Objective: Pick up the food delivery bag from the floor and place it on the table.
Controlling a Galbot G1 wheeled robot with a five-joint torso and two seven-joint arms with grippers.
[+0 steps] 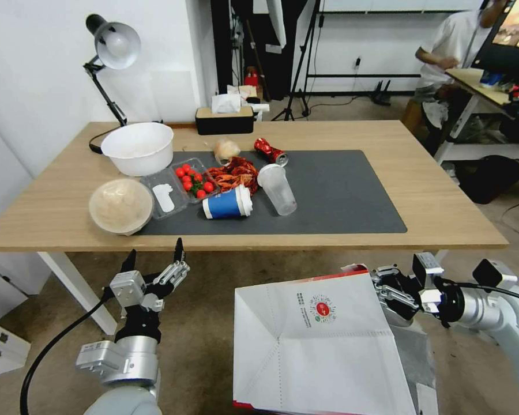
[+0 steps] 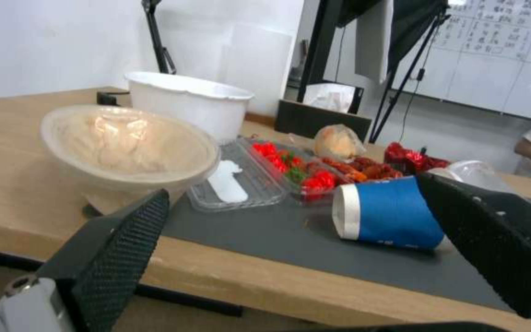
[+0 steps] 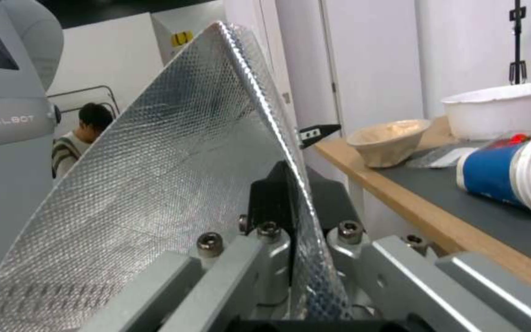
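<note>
While the right gripper (image 1: pixel 386 294) pinches the rim of the food delivery bag (image 1: pixel 320 346), the bag hangs tilted just below the near edge of the table (image 1: pixel 444 196). Thin foil-lined paper: probably light, tears easily; handles appear hidden. The left gripper (image 1: pixel 154 259) waits spread and empty.

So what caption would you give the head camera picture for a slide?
Right gripper pinches the food delivery bag by its rim below the table edge; left gripper waits open.
</note>
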